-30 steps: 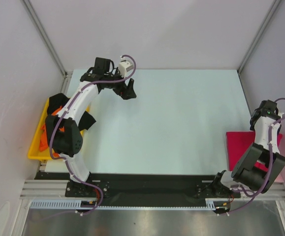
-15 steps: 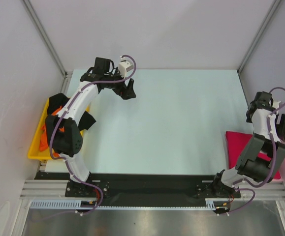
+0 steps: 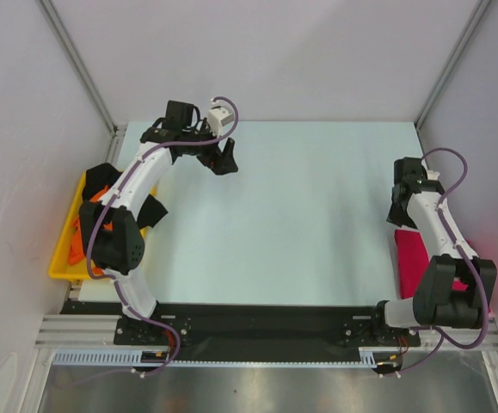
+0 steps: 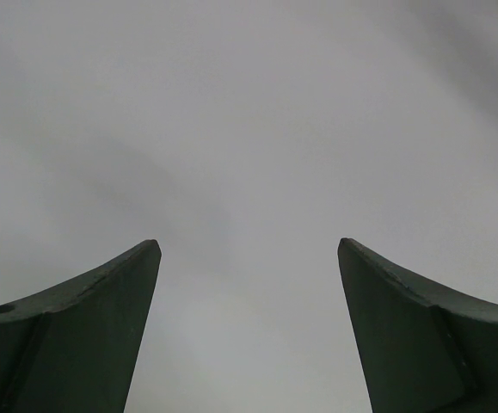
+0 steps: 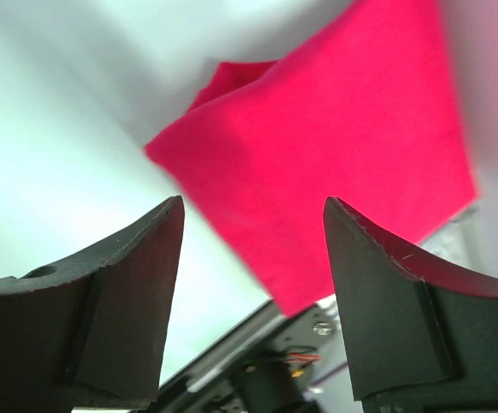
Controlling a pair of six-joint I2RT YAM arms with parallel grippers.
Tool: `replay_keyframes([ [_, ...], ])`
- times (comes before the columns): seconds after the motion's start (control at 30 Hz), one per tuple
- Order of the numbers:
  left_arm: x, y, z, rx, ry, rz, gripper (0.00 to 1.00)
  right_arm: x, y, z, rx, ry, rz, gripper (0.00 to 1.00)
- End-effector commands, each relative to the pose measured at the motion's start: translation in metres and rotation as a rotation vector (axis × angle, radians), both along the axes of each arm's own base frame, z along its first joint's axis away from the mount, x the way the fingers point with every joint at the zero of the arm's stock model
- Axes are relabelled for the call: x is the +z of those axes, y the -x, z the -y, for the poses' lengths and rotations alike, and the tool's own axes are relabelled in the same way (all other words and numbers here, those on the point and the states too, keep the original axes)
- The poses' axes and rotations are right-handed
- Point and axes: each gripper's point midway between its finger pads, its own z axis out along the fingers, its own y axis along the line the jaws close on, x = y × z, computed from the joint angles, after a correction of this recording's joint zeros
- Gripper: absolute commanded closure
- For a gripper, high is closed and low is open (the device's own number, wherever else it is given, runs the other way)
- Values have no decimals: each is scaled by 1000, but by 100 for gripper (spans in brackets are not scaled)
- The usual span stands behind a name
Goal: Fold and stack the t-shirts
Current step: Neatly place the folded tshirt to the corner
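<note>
A folded crimson red t-shirt (image 3: 412,258) (image 5: 335,138) lies flat at the table's right edge, partly hidden by my right arm. My right gripper (image 3: 400,213) (image 5: 253,215) hangs just left of it and above it, open, with nothing between its fingers. In the yellow tray lie a black t-shirt (image 3: 102,175) and an orange t-shirt (image 3: 78,243), bunched together and partly covered by my left arm. My left gripper (image 3: 224,160) (image 4: 249,249) is open over the table's far left part, holding nothing.
The yellow tray (image 3: 59,268) sits on the table's left edge. Pale walls stand close on both sides and behind. The black base rail (image 3: 257,331) runs along the near edge.
My right arm has swung left, off the red t-shirt toward the table, and its jaws have gone from shut to open. The left arm has not moved.
</note>
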Motion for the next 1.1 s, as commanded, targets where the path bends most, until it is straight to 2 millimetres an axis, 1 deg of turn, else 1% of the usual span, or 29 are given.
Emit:
replay_keyframes([
  [0.0, 30, 6, 2, -22, 9, 79, 9, -16, -5, -19, -52, -131, 73, 30],
  [0.07, 29, 9, 0, -20, -4, 73, 9, -26, -2, -22, -60, -154, 83, 29],
  [0.1, 26, 12, -2, -21, -13, 60, 9, -29, -7, -23, -85, -212, 124, 29],
  [0.13, 26, 13, -3, -18, -20, 58, 9, -34, -3, -24, -99, -254, 146, 29],
  [0.17, 26, 14, -4, -17, -26, 58, 9, -35, -11, -25, -101, -296, 203, 29],
  [0.2, 26, 16, -5, -14, -30, 55, 9, -38, -13, -29, -117, -377, 241, 29],
  [0.23, 26, 18, -7, -12, -33, 53, 9, -40, -14, -31, -118, -407, 263, 29],
  [0.27, 27, 18, -8, -8, -37, 53, 9, -46, -11, -33, -121, -426, 272, 29],
  [0.33, 29, 22, -10, -6, -44, 52, 9, -52, -15, -34, -119, -448, 296, 29],
  [0.37, 28, 23, -12, -2, -54, 55, 9, -60, -12, -36, -120, -455, 273, 29],
  [0.47, 29, 27, -18, 2, -83, 65, 8, -65, -16, -41, -73, -486, 262, 29],
  [0.53, 30, 31, -26, 19, -111, 70, 8, -62, -20, -42, -53, -490, 271, 29],
  [0.57, 31, 33, -29, 18, -122, 79, 8, -58, -21, -42, -38, -486, 282, 29],
  [0.6, 32, 36, -34, 30, -139, 83, 8, -47, -23, -40, -29, -464, 315, 28],
  [0.67, 35, 45, -45, 39, -156, 101, 7, -32, -24, -40, -1, -427, 348, 27],
  [0.7, 35, 49, -51, 49, -167, 98, 7, -22, -24, -37, 9, -387, 373, 23],
  [0.73, 37, 56, -61, 74, -182, 105, 7, -4, -26, -38, 36, -364, 428, 20],
  [0.77, 36, 59, -68, 91, -194, 105, 6, 5, -27, -39, 62, -352, 457, 15],
  [0.8, 36, 63, -74, 107, -203, 106, 6, 13, -29, -43, 104, -346, 483, 1],
  [0.83, 34, 72, -87, 144, -216, 107, 6, 28, -29, -45, 130, -335, 533, 0],
  [0.9, 33, 82, -99, 184, -216, 111, 5, 41, -32, -47, 156, -324, 583, 0],
  [0.93, 29, 93, -109, 213, -228, 110, 5, 54, -31, -48, 174, -312, 628, 0],
  [0.97, 27, 100, -114, 225, -235, 108, 5, 63, -34, -48, 191, -305, 665, 0],
  [1.0, 23, 107, -119, 236, -247, 104, 5, 71, -37, -53, 221, -316, 695, 0],
  [1.03, 17, 120, -127, 253, -258, 101, 4, 79, -38, -55, 251, -311, 715, 0],
  [1.07, 13, 126, -131, 259, -272, 99, 4, 92, -41, -58, 281, -311, 754, 0],
])
